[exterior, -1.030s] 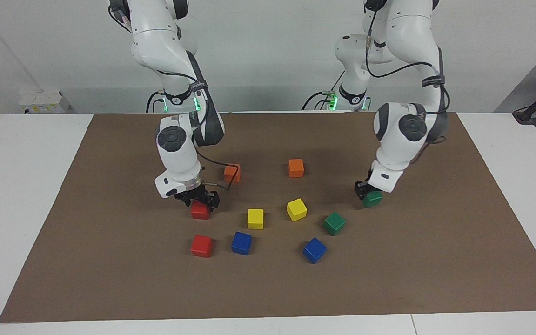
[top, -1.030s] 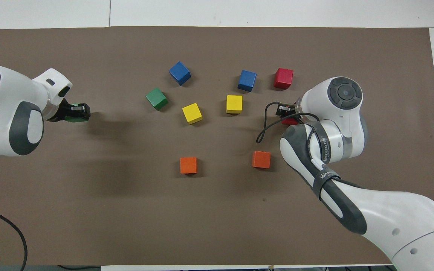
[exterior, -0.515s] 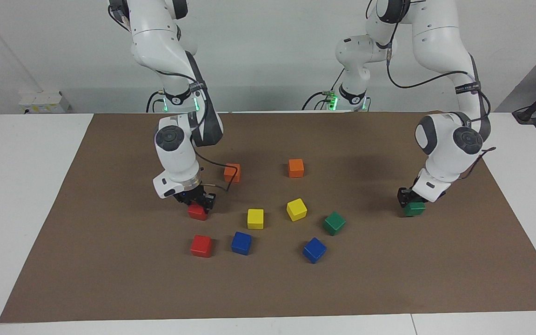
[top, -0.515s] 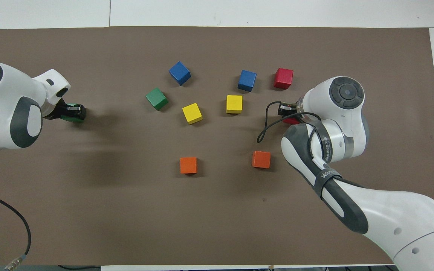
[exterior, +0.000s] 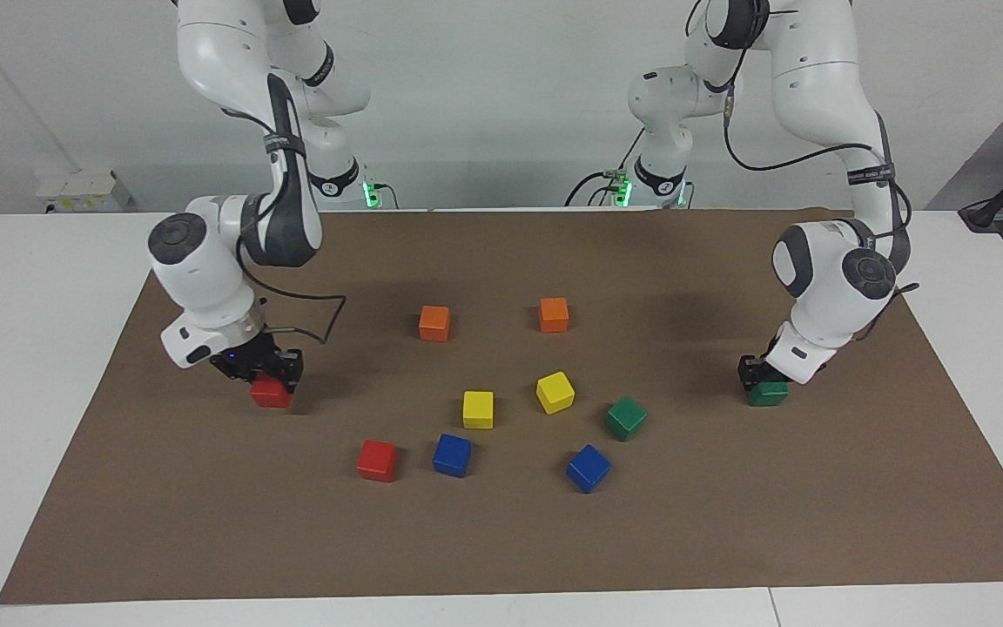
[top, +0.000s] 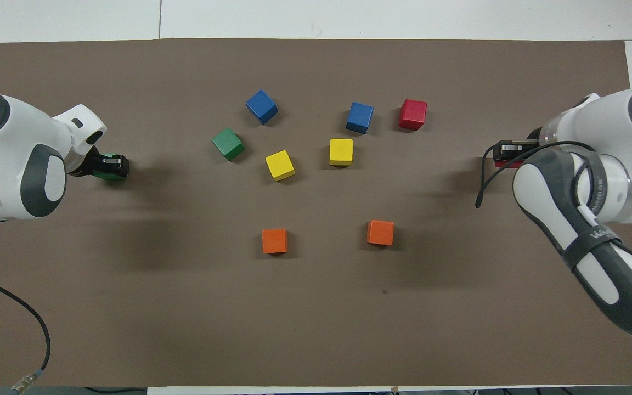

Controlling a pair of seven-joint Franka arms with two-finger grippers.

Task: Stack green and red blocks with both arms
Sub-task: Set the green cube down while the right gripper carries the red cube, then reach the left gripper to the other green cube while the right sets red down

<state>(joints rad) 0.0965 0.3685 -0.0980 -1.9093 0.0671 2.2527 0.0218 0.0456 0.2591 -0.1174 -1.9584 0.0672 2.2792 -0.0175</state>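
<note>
I see my right gripper [exterior: 268, 376] clamped on a red block [exterior: 271, 393] low over the tabletop's [exterior: 501, 540] right-arm end, my left gripper [exterior: 758, 376] clamped on a green block [exterior: 767, 394] at the left-arm end, the other red block [exterior: 377, 460] and other green block [exterior: 625, 418] lying between.

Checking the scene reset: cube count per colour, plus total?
Red: 2, one loose, one in the right gripper
Green: 2, one loose, one in the left gripper
Blue: 2
Yellow: 2
Orange: 2
Total: 10 cubes
</note>
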